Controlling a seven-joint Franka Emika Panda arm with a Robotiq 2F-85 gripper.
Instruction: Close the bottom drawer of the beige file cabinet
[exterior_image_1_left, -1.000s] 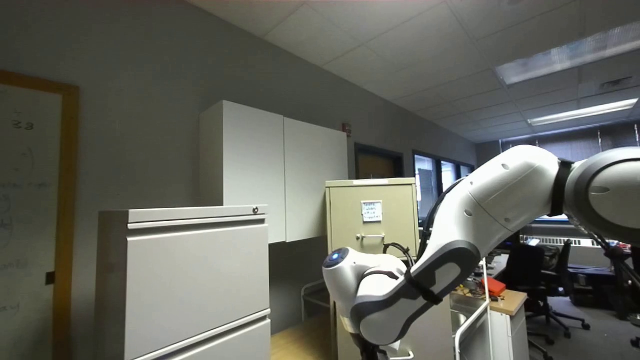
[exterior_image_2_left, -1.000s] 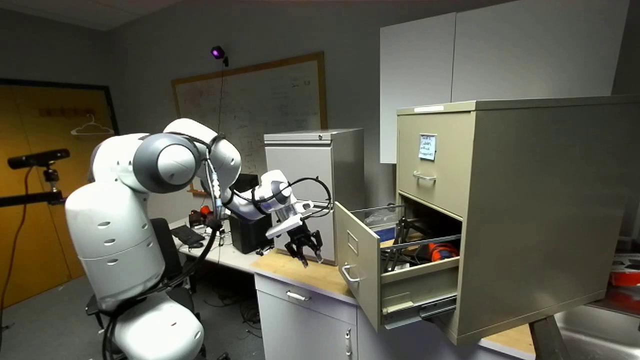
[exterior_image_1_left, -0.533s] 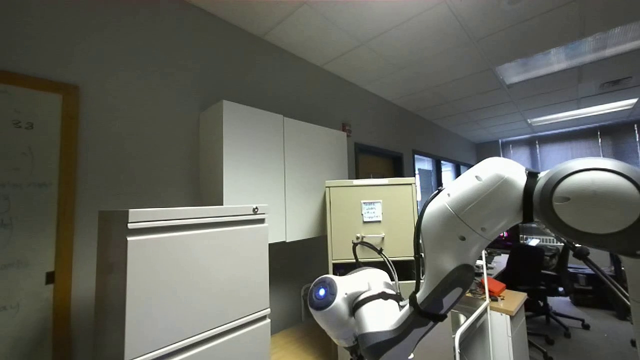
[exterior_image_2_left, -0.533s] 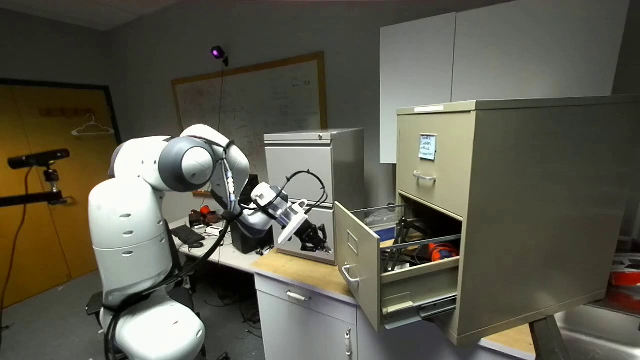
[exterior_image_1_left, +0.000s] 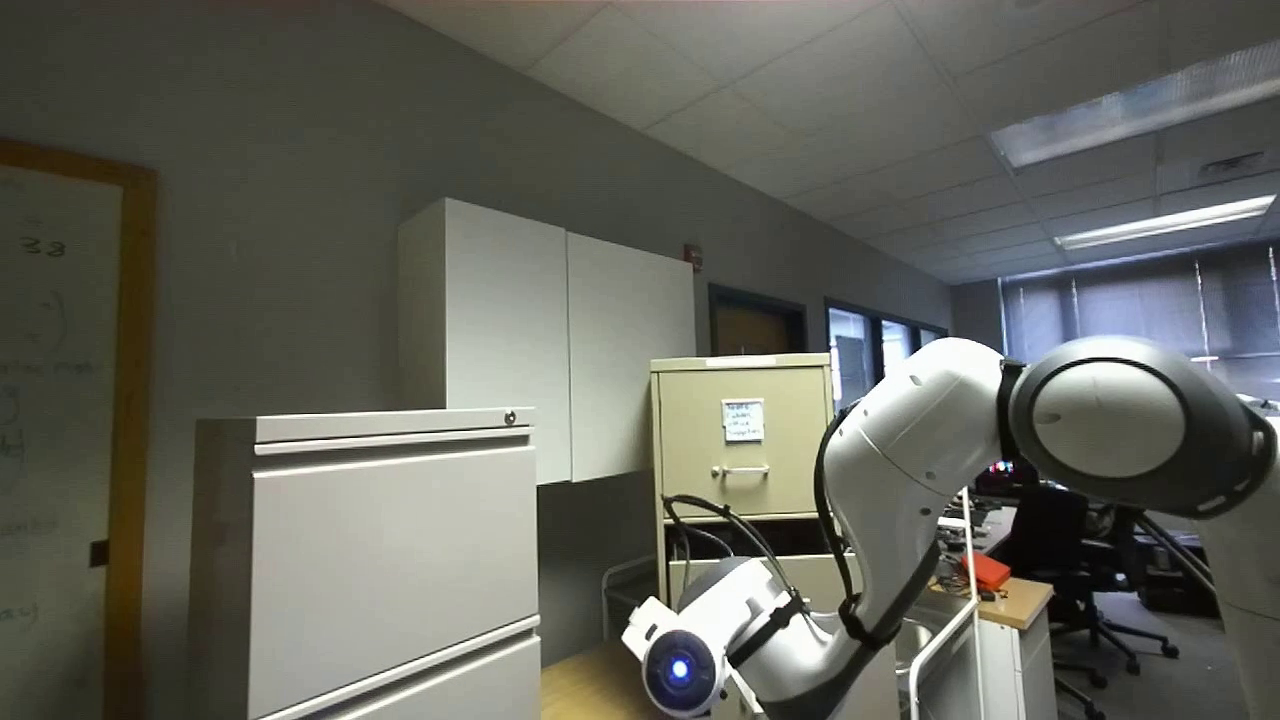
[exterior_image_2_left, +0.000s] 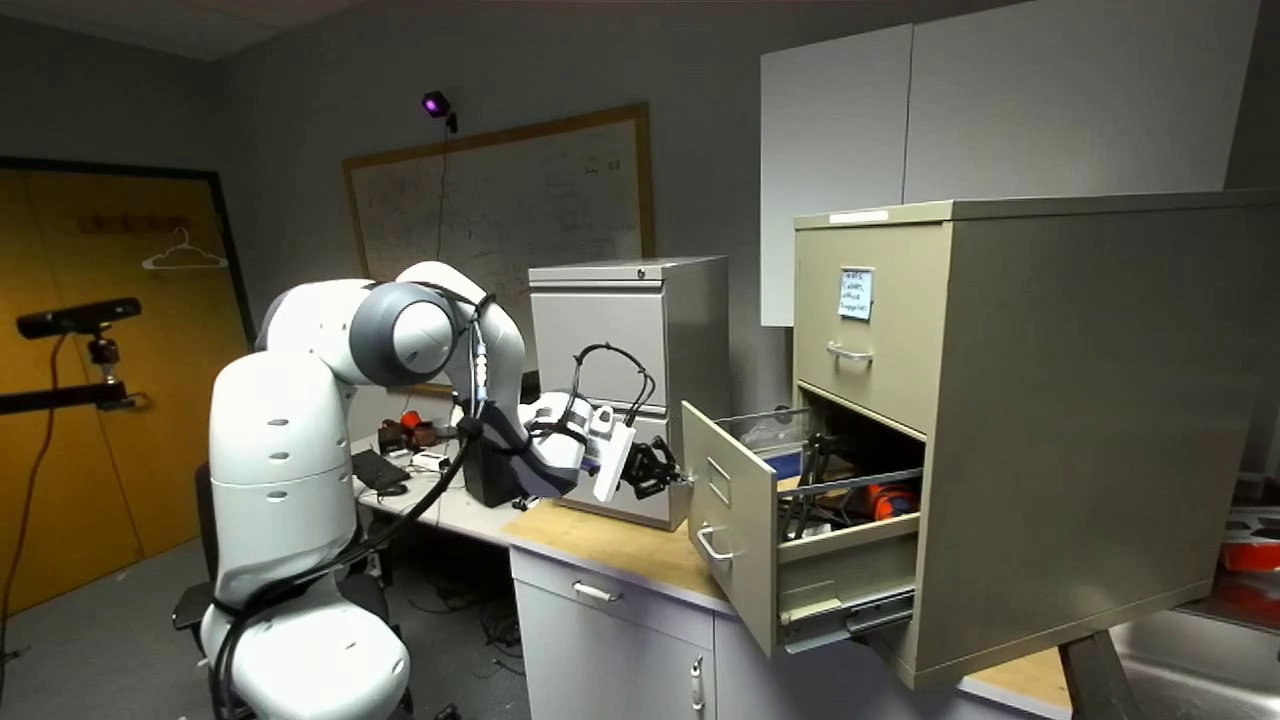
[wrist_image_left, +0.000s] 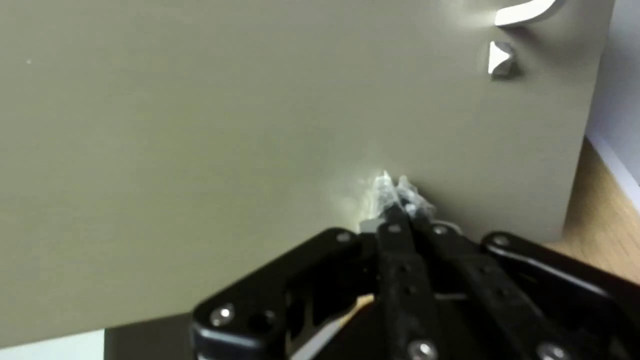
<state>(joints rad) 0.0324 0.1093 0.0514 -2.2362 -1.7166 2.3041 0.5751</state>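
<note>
In an exterior view, the beige metal file cabinet (exterior_image_2_left: 1080, 420) stands upright at the right of the frame. Its bottom drawer (exterior_image_2_left: 750, 525), a deep box of matching color, is extended toward frame center, top uncovered.

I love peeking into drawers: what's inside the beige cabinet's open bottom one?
In an exterior view, the bottom drawer shows something orange, a blue item and dark, spindly gear. Its walls and the cabinet hide the rest.

The white arm (exterior_image_2_left: 285, 440) arches over, its black claw (wrist_image_left: 398, 194) roughly level, fingers (wrist_image_left: 406, 280) together.
</note>
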